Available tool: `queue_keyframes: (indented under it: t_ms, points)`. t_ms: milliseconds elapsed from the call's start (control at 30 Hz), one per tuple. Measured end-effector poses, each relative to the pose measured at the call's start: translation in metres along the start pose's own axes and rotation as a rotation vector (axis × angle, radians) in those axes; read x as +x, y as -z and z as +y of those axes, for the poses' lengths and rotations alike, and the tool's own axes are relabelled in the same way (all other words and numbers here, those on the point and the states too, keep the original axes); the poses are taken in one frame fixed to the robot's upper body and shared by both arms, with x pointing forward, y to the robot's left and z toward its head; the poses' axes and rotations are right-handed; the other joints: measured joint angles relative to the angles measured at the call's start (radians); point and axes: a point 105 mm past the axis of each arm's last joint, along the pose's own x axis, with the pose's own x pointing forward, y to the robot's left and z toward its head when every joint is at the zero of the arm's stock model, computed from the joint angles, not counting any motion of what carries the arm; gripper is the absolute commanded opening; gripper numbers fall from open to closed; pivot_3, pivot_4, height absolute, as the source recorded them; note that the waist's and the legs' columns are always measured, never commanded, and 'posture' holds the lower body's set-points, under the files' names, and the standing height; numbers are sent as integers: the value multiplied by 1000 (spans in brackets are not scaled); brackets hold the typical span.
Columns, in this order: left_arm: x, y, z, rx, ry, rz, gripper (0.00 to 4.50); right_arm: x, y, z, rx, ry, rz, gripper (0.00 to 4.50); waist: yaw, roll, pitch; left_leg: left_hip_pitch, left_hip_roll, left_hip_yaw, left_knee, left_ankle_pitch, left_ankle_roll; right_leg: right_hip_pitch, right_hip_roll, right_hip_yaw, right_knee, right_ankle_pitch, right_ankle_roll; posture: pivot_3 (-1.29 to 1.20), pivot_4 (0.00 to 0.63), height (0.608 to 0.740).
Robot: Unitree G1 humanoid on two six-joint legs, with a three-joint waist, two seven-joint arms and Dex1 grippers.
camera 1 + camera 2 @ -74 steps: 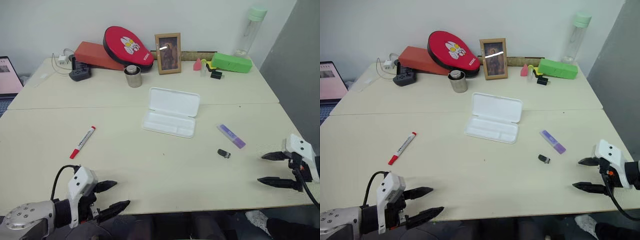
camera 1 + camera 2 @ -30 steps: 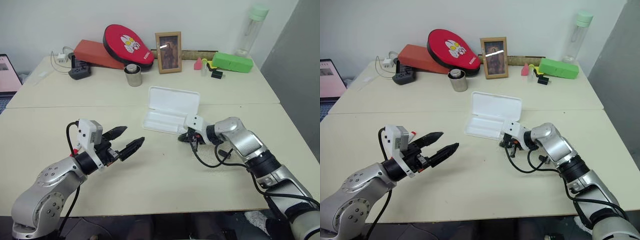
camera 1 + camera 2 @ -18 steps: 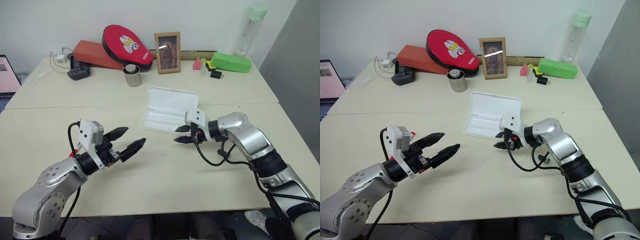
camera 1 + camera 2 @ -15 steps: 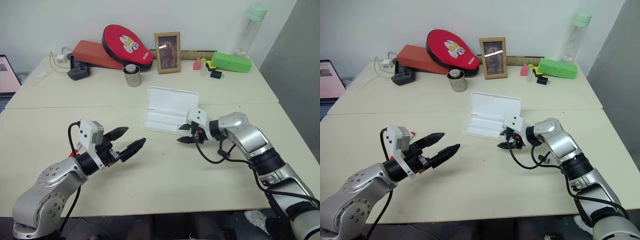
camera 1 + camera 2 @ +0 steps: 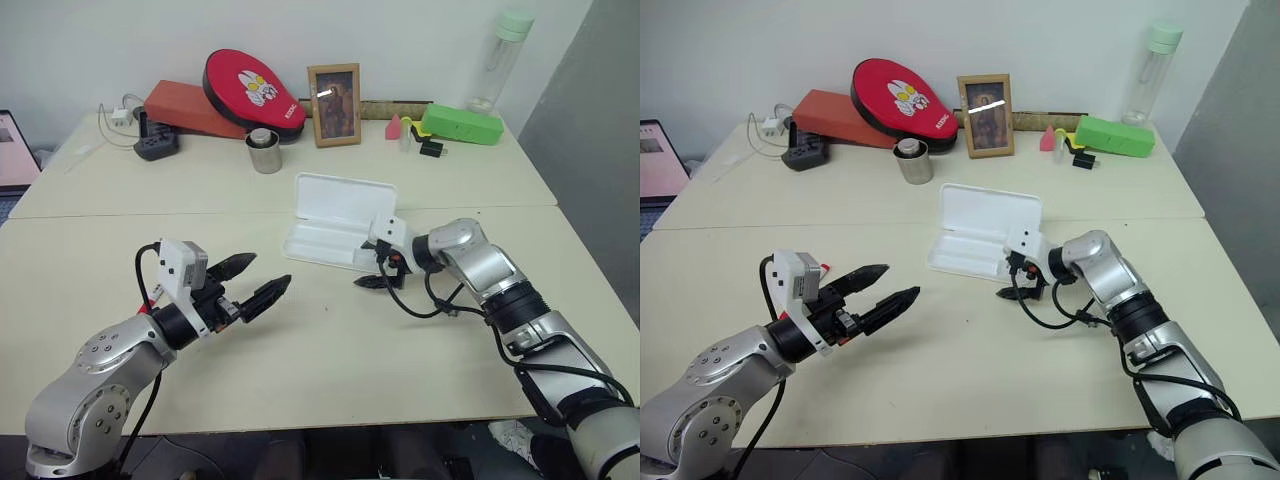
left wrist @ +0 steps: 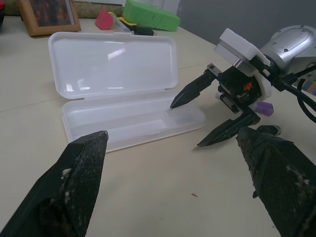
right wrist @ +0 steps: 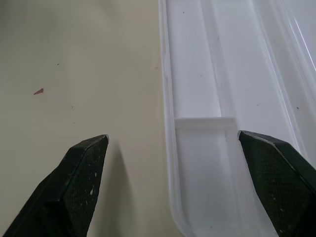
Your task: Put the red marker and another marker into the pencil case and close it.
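Right gripper (image 5: 368, 269): fingers spread wide, holding nothing, at the near right corner of the pencil case
Left gripper (image 5: 256, 282): wide open, empty, well left of the case
Pencil case (image 5: 340, 220): open on the table, tray toward the grippers

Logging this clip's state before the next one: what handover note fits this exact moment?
Left gripper: open, empty, hovering above the table.
Right gripper: open, empty, at the near right corner of the pencil case.
Pencil case: lid open, tray looks empty.
Red marker: on the table, mostly hidden behind the left arm.
Purple highlighter: on the table behind the right gripper.
Done: nothing is in the case.
Left: put in both markers, close the lid.
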Motion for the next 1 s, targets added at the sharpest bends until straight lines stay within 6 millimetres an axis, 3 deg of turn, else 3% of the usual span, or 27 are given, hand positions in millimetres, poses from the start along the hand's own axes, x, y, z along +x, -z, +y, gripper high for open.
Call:
queue_keyframes:
  t_ms: [33, 167, 433, 467, 567, 1000]
  points:
    - [0, 0, 0, 0, 0, 0, 4500, 0, 0, 0, 0, -2, 0, 3950, 0, 0, 0, 0, 0, 0, 0, 0, 0, 0, 0, 0, 0, 0, 0, 0, 150, 740]
    - [0, 0, 0, -1, -2, -2, 4500, 1, 1, 1, -1, -11, 8, 2858, 0, 0, 0, 0, 0, 0, 0, 0, 0, 0, 0, 0, 0, 0, 0, 0, 150, 740]
    - [1, 1, -1, -5, 2, -2, 4500, 1, 5, 1, -10, -7, 36, 1152, 0, 0, 0, 0, 0, 0, 0, 0, 0, 0, 0, 0, 0, 0, 0, 0, 150, 740]
    - [1, 1, -1, -5, 2, -2, 4500, 2, 6, 2, -11, -13, 43, 723, 0, 0, 0, 0, 0, 0, 0, 0, 0, 0, 0, 0, 0, 0, 0, 0, 150, 740]
    - [1, 1, -1, -4, 2, -2, 4500, 3, 11, 2, -10, -16, 70, 189, 0, 0, 0, 0, 0, 0, 0, 0, 0, 0, 0, 0, 0, 0, 0, 0, 150, 740]
    - [-1, -2, -3, 14, 22, 12, 4500, 0, 8, 2, -41, -46, 73, 87, 0, 0, 0, 0, 0, 0, 0, 0, 0, 0, 0, 0, 0, 0, 0, 0, 150, 740]
